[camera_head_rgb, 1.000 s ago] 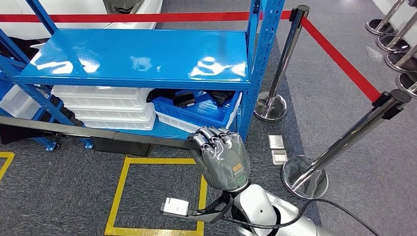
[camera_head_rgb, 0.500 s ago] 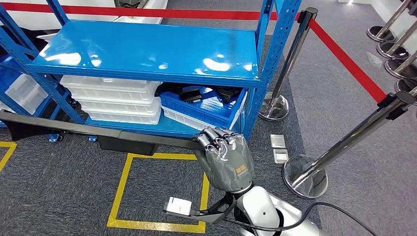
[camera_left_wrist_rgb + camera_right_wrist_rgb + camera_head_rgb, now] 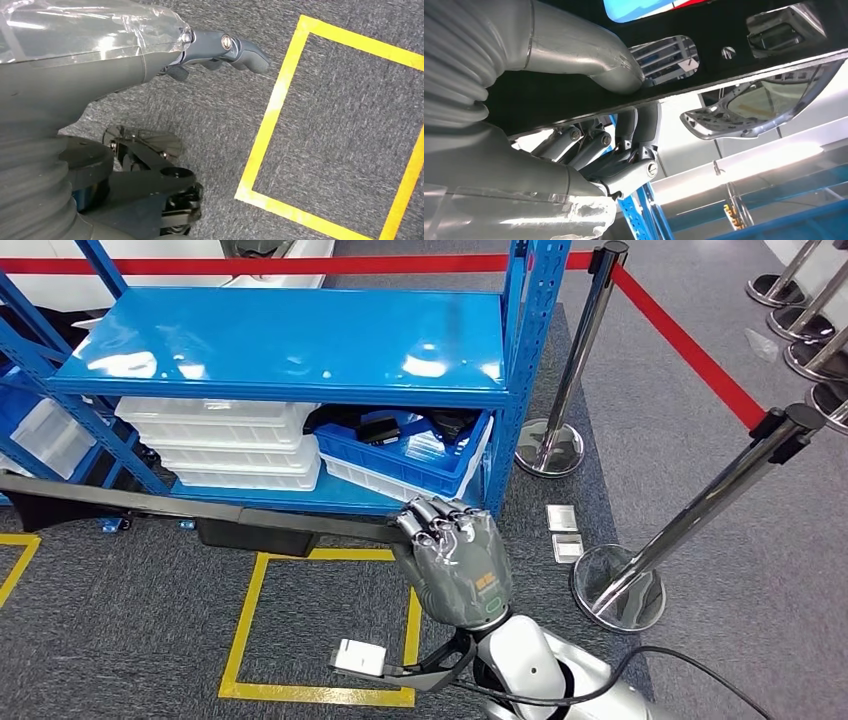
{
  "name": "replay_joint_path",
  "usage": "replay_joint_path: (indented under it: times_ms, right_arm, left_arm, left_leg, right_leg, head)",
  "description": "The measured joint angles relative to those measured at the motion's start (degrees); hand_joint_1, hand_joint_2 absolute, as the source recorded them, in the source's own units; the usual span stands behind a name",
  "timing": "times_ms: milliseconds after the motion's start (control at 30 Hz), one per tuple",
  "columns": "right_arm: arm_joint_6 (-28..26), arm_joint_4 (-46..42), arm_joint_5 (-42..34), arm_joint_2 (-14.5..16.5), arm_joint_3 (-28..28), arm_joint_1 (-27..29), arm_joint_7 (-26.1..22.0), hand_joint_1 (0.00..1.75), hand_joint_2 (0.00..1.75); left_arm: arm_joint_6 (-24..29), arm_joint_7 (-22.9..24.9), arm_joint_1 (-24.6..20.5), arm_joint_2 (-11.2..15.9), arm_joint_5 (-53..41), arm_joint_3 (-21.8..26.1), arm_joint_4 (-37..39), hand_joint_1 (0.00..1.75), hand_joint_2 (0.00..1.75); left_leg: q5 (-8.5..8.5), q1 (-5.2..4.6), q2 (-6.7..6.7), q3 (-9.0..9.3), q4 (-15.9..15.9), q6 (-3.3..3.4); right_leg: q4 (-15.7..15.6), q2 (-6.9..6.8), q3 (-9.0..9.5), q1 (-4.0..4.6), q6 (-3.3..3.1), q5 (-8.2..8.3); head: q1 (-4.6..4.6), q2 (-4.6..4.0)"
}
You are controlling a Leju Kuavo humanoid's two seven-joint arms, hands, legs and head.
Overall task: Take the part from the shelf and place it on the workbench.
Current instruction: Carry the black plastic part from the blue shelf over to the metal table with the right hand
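- Camera view has shifted slightly; right hand [image 3: 455, 562] keeps its grip on long black part [image 3: 150, 505], clear of shelf [image 3: 290, 340].
- Left hand [image 3: 220, 47] hangs with nothing in it, fingers loosely extended.
- Step: carry phase. Next: turn toward the table.

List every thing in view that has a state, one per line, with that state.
right hand: gripping one end of the long black part
long black part: held off the floor, out of the shelf
left hand: holds nothing, hanging above the carpet
blue crate: on the lower shelf, holding dark parts
white trays: stacked on the lower shelf
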Motion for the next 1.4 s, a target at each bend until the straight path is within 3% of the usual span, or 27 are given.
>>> replay_joint_path:
  times_ms: [67, 133, 267, 300, 367, 433, 467, 500, 533, 600, 667, 733, 800, 867, 933, 967, 1000, 1033, 1100, 1167, 1300, 1333, 1400]
  right_arm:
    - [0.01, 0.06, 0.00, 0.00, 0.00, 0.00, 0.06, 1.75, 1.75]
    - [0.03, 0.07, 0.00, 0.00, 0.00, -0.03, 0.15, 1.75, 1.75]
    - [0.08, 0.10, -0.02, -0.01, -0.01, -0.03, 0.31, 1.75, 1.75]
    - [0.08, 0.10, -0.02, -0.01, -0.01, -0.03, 0.35, 1.75, 1.75]
    - [0.07, 0.13, -0.03, -0.01, -0.03, -0.03, 0.42, 1.75, 1.75]
    - [0.07, 0.22, -0.04, -0.02, -0.04, 0.04, 0.46, 1.75, 1.75]
    - [0.07, 0.27, -0.04, -0.02, -0.04, 0.07, 0.47, 1.75, 1.75]
    - [0.07, 0.31, -0.04, -0.02, -0.04, 0.08, 0.48, 1.75, 1.75]
    - [0.07, 0.32, -0.04, -0.02, -0.04, 0.06, 0.48, 1.75, 1.75]
    - [0.08, 0.32, -0.04, 0.00, -0.04, -0.04, 0.46, 1.75, 1.75]
    - [0.11, 0.32, -0.04, 0.01, -0.04, -0.16, 0.45, 1.75, 1.75]
    - [0.16, 0.32, -0.04, 0.00, -0.04, -0.21, 0.46, 1.75, 1.75]
    - [0.22, 0.32, -0.04, 0.01, -0.04, -0.27, 0.48, 1.75, 1.75]
    - [0.28, 0.32, -0.04, 0.03, -0.04, -0.34, 0.47, 1.75, 1.75]
    - [0.37, 0.33, -0.05, 0.09, -0.03, -0.32, 0.46, 1.75, 1.75]
    - [0.41, 0.33, -0.05, 0.12, -0.03, -0.30, 0.46, 1.75, 1.75]
    - [0.46, 0.33, -0.05, 0.13, -0.02, -0.29, 0.47, 1.75, 1.75]
    - [0.49, 0.33, -0.05, 0.13, -0.02, -0.29, 0.47, 1.75, 1.75]
    - [0.54, 0.32, -0.04, 0.14, -0.02, -0.31, 0.47, 1.75, 1.75]
    - [0.67, 0.32, -0.04, 0.16, -0.02, -0.34, 0.48, 1.75, 1.75]
    - [1.08, 0.32, -0.04, 0.17, -0.03, -0.37, 0.48, 1.75, 1.75]
    - [1.13, 0.32, -0.05, 0.17, -0.04, -0.41, 0.48, 1.75, 1.75]
    - [1.23, 0.32, -0.05, 0.19, -0.04, -0.49, 0.48, 1.75, 1.75]
  left_arm:
    - [0.09, -0.13, -0.01, 0.00, 0.00, 0.00, 0.00, 0.00, 1.75]
    - [0.13, -0.29, -0.05, 0.00, -0.01, 0.00, 0.00, 0.00, 1.75]
    - [0.23, -0.35, -0.06, -0.01, -0.01, 0.00, 0.00, 0.00, 1.75]
    - [0.26, -0.35, -0.11, -0.02, -0.01, 0.00, 0.00, 0.00, 1.75]
    - [0.30, -0.35, -0.23, -0.02, -0.01, 0.00, 0.00, 0.00, 1.75]
    - [0.31, -0.36, -0.24, -0.02, -0.01, 0.00, 0.00, 0.00, 1.75]
    - [0.31, -0.36, -0.23, -0.02, -0.01, 0.00, 0.00, 0.00, 1.75]
    - [0.31, -0.36, -0.23, -0.02, -0.01, 0.00, 0.00, 0.00, 1.75]
    - [0.31, -0.36, -0.23, -0.03, -0.01, 0.00, 0.00, 0.00, 1.75]
    - [0.31, -0.36, -0.25, -0.04, -0.01, 0.00, 0.00, 0.00, 1.75]
    - [0.32, -0.36, -0.27, -0.06, -0.01, 0.00, 0.00, 0.00, 1.75]
    - [0.33, -0.37, -0.27, -0.08, -0.01, 0.00, 0.00, 0.00, 1.75]
    - [0.33, -0.39, -0.29, -0.10, -0.01, 0.00, 0.00, 0.00, 1.75]
    - [0.34, -0.48, -0.30, -0.11, -0.01, 0.00, 0.00, 0.00, 1.75]
    - [0.37, -0.61, -0.25, -0.11, -0.01, 0.00, 0.00, 0.00, 1.75]
    - [0.39, -0.66, -0.23, -0.11, -0.01, 0.00, 0.00, 0.00, 1.75]
    - [0.42, -0.70, -0.22, -0.11, -0.01, 0.00, 0.00, 0.00, 1.75]
    - [0.46, -0.73, -0.23, -0.10, -0.01, 0.00, 0.00, 0.00, 1.75]
    - [0.51, -0.76, -0.26, -0.10, -0.01, 0.00, 0.00, 0.00, 1.75]
    - [0.54, -0.83, -0.29, -0.11, -0.01, 0.00, 0.00, 0.00, 1.75]
    - [0.52, -0.82, -0.22, -0.11, 0.01, 0.00, 0.00, 0.00, 1.75]
    - [0.51, -0.81, -0.27, -0.11, 0.00, 0.00, 0.00, 0.00, 1.75]
    - [0.50, -0.76, -0.32, -0.11, -0.01, 0.00, 0.00, 0.00, 1.75]
  left_leg:
    - [3.27, 0.22, -0.04, 3.97, -7.10, 0.07]
    - [5.04, 0.11, -0.20, 6.62, -12.91, 0.41]
    - [5.82, -0.15, -0.23, 6.33, -14.33, 1.92]
    - [6.19, -0.06, -0.11, 6.17, -14.57, 2.45]
    - [6.82, -0.04, 0.13, 5.62, -14.84, 3.28]
    - [7.27, -0.26, 0.24, 4.85, -14.77, 3.57]
    - [7.48, -0.36, 0.27, 4.48, -14.69, 3.59]
    - [7.66, -0.42, 0.28, 4.15, -14.58, 3.55]
    - [7.80, -0.45, 0.26, 3.91, -14.46, 3.46]
    - [8.04, -0.56, 0.23, 3.55, -14.17, 3.13]
    - [8.41, -0.69, 0.23, 3.17, -13.97, 2.52]
    - [8.89, -0.70, 0.25, 2.87, -14.04, 1.75]
    - [8.11, -0.59, 0.14, 2.44, -13.15, 1.05]
    - [4.70, -0.41, 0.04, 0.62, -8.42, 0.35]
    - [0.95, -0.23, 0.05, -1.98, -1.24, -0.24]
    - [0.27, -0.17, 0.05, -2.54, 0.91, -0.39]
    - [0.60, -0.12, 0.05, -2.15, 1.10, -0.44]
    - [1.92, -0.07, 0.05, -0.67, -1.00, -0.42]
    - [5.08, 0.02, 0.01, 3.61, -8.59, -0.13]
    - [6.26, -0.15, -0.06, 5.71, -13.60, 0.53]
    - [6.64, -0.24, -0.43, 5.46, -14.81, 2.04]
    - [6.89, -0.16, -0.50, 5.48, -15.11, 2.46]
    - [7.22, -0.16, -0.60, 5.38, -15.38, 2.97]
  right_leg:
    - [0.36, 0.04, -0.18, -0.11, 0.19, -0.01]
    - [0.78, 0.13, -0.55, 0.02, 0.76, 0.12]
    - [0.98, 0.19, -1.23, 0.04, 2.29, 0.31]
    - [1.98, 0.20, -1.64, -0.03, 2.51, -0.72]
    - [7.29, 0.25, -3.64, -0.10, 2.77, -4.71]
    - [14.27, 0.29, -6.03, -0.09, 2.94, -8.29]
    - [15.85, 0.30, -6.25, -0.09, 2.96, -8.69]
    - [15.26, 0.30, -5.41, -0.08, 2.90, -7.99]
    - [12.49, 0.29, -3.54, -0.06, 2.76, -6.43]
    - [4.44, 0.29, 1.02, 0.10, 2.34, -3.47]
    - [0.17, 0.36, 2.95, 0.38, 1.95, -2.52]
    - [-0.15, 0.46, 2.69, 0.51, 1.41, -2.22]
    - [-0.55, 0.32, 2.42, 0.26, 0.62, -1.53]
    - [-0.86, 0.09, 2.01, 0.07, -0.04, -0.95]
    - [-0.79, -0.05, 1.54, 0.13, -0.28, -0.68]
    - [-0.72, -0.09, 1.37, 0.15, -0.28, -0.59]
    - [-0.65, -0.12, 1.26, 0.15, -0.25, -0.53]
    - [-0.55, -0.11, 1.21, 0.13, -0.20, -0.50]
    - [-0.25, -0.08, 1.11, 0.18, 0.03, -0.56]
    - [0.13, -0.09, 0.66, 0.37, 0.55, -0.53]
    - [0.51, -0.30, 0.12, 0.32, 1.80, -0.82]
    - [1.62, -0.26, -0.32, 0.25, 2.05, -1.78]
    - [7.28, -0.06, -2.73, 0.19, 2.32, -5.24]
  head:
    - [-0.06, 0.00]
    - [-0.13, 0.00]
    - [0.15, 0.00]
    - [0.33, 0.00]
    - [0.93, 0.00]
    - [1.54, 0.00]
    - [1.72, 0.00]
    - [1.87, 0.00]
    - [2.06, 0.00]
    - [2.61, 0.00]
    - [2.95, 0.00]
    - [2.97, 0.00]
    - [2.82, 0.00]
    - [2.09, 0.00]
    - [1.29, 0.00]
    - [1.06, 0.00]
    - [0.91, 0.00]
    - [0.80, 0.00]
    - [0.63, 0.00]
    - [0.45, 0.00]
    - [0.69, 0.00]
    - [0.82, 0.00]
    - [1.38, 0.00]
